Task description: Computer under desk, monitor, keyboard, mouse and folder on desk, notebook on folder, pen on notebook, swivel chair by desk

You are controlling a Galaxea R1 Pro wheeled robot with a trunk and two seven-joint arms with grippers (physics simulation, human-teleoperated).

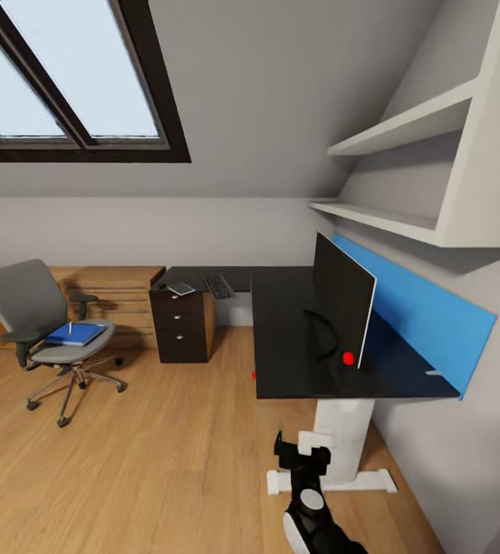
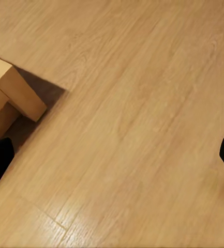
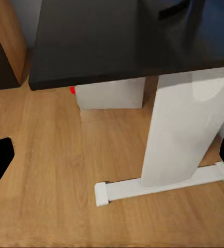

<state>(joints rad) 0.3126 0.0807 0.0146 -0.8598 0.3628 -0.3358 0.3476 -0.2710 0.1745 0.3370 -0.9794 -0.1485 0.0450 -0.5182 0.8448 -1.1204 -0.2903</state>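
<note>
The desk (image 1: 288,338) has a black top, and the monitor (image 1: 344,306) stands on it edge-on. Further back on the desk lie the keyboard (image 1: 218,286), the notebook (image 1: 181,289) and the mouse (image 1: 161,285). At the left, the swivel chair (image 1: 31,304) carries the blue folder (image 1: 75,333) with the pen (image 1: 70,328) on it. Under the desktop (image 3: 117,41) sits the computer (image 3: 112,94), a white box with a red light. My right gripper (image 1: 302,454) is open, low in front of the desk's white leg (image 3: 179,134). My left gripper (image 2: 112,160) is open over bare floor.
A low light-wood cabinet (image 1: 111,288) stands behind the chair. The wooden corner (image 2: 16,90) of another piece of furniture lies near my left gripper. White shelves (image 1: 404,127) and a blue wall panel (image 1: 423,312) line the right wall. The white foot (image 3: 158,187) of the desk leg lies on the wood floor (image 1: 165,454).
</note>
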